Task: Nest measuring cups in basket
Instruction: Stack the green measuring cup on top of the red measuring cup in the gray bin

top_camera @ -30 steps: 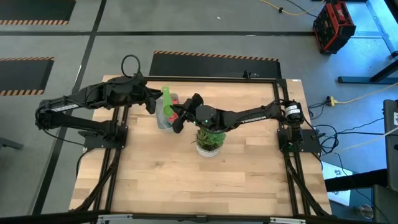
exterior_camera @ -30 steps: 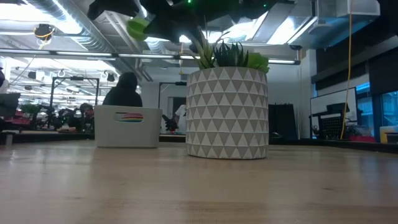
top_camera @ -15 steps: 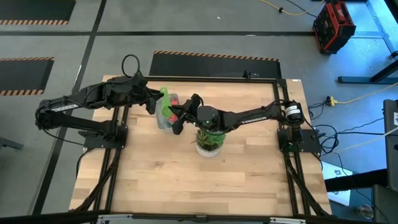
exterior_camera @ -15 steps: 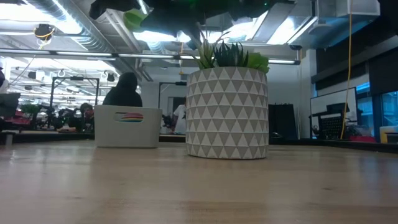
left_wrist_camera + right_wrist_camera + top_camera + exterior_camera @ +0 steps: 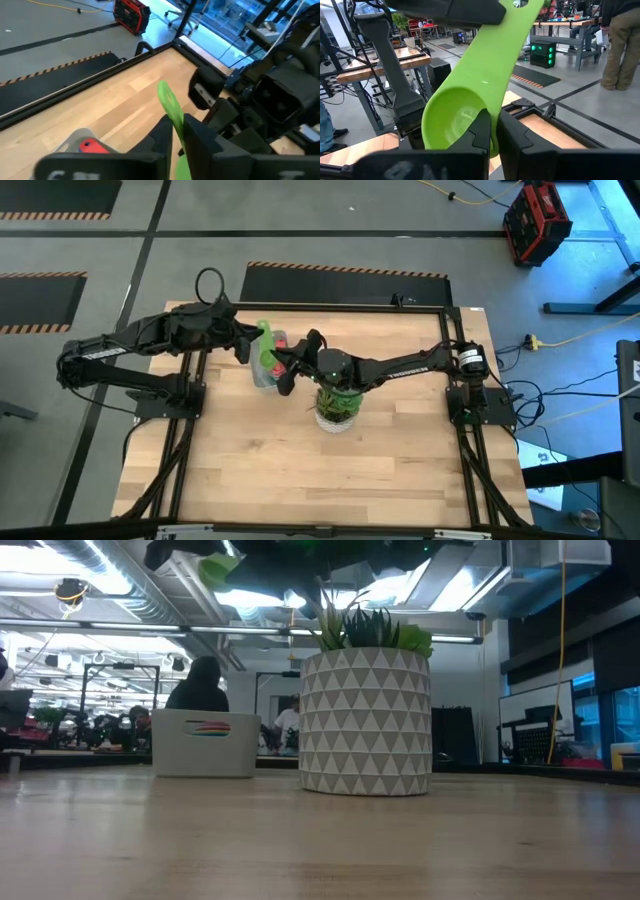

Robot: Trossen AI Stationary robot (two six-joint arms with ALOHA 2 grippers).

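The green measuring cup [image 5: 470, 90] hangs in the air between my two grippers, above the basket [image 5: 262, 375]. My left gripper [image 5: 176, 135] comes from the table's left and is shut on its handle. My right gripper [image 5: 492, 132] reaches from the right and is shut on its bowl. In the high view the green cup [image 5: 266, 345] shows between the left gripper [image 5: 252, 340] and the right gripper [image 5: 285, 363]. The basket [image 5: 205, 745] stands on the table and holds coloured cups, among them a red cup [image 5: 92, 146]. My left gripper pinches the green cup's handle [image 5: 172, 117] between its two fingers, a little short of the free end [image 5: 164, 91], which sticks out past them. The fingers come from the table's left, slanting slightly down, and lie across the handle. The cup is clear of the table. My right gripper pinches the bowl's wall [image 5: 487, 117] on the side where the handle starts, one finger [image 5: 481, 131] on the hollow side and the other outside. The fingers come about level from the table's right. The handle slants up and away from them.
A white pot with grey triangles and a green plant [image 5: 337, 408] stands just under my right arm, near the table's middle; it fills the low view's centre [image 5: 365, 720]. People are in the room beyond the table. Bare wood lies toward the near edge.
The green cup has shifted slightly upward in the low view. Both arms have stayed where they were.
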